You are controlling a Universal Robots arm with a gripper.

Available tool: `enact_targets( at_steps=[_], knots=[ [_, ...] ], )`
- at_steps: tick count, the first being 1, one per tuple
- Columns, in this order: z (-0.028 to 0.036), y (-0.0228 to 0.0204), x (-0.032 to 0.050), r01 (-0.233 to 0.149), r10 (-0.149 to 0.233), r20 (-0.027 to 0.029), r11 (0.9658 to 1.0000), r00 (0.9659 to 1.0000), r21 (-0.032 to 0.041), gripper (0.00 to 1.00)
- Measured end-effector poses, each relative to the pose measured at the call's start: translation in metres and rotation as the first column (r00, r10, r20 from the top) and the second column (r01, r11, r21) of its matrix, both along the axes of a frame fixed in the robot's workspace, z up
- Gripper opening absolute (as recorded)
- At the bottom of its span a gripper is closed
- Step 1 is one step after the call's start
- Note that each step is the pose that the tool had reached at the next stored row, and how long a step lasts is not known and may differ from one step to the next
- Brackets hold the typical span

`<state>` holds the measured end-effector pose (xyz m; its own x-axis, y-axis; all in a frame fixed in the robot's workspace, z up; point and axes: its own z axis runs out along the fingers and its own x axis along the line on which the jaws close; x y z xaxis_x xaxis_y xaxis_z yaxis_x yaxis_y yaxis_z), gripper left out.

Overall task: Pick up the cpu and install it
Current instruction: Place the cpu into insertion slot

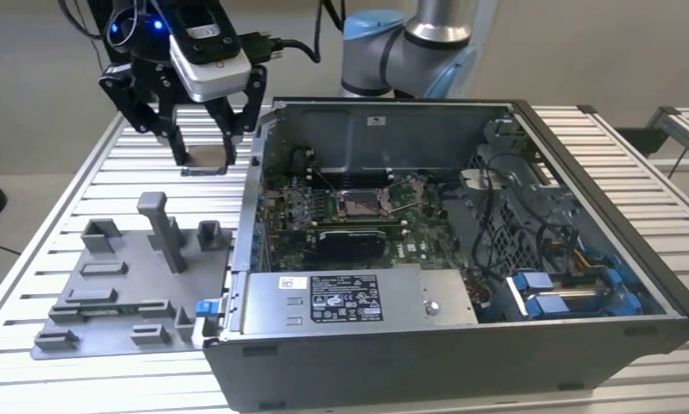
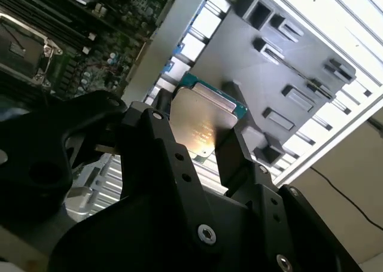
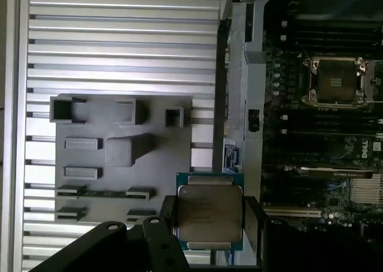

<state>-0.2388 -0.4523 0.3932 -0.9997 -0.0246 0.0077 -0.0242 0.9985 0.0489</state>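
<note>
1. The cpu [image 3: 209, 217] is pinched by two opposite edges, silvery top showing in both wrist views, and looks about level.
2. The pincer [image 1: 206, 159] is clenched on the cpu, one finger [image 3: 168, 215] on each side. It's lifted, touching nothing else.
3. Place: outside the computer case [image 1: 436, 362], near its side wall on the exterior view's left, up above the table [image 1: 79, 185].
4. The grey holder plate [image 1: 103, 285] lies on the table beside that same case wall.
5. The socket [image 1: 361, 204] sits inside the case, mid-board, and looks empty. It's well apart from the cpu.
6. Step, my read: pick-up done, carry under way, install not yet done.
7. Seating it calls for clearing the case wall, keeping the cpu flat, and squaring its edges to the socket frame.
</note>
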Motion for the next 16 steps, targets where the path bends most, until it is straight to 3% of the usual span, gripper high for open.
enact_targets(
  at_steps=[16],
  knots=[
    [-0.0007, 0.0010, 0.0609, 0.000, 0.000, 0.0000, 1.0000, 1.0000, 0.0001, 0.00]
  ],
)
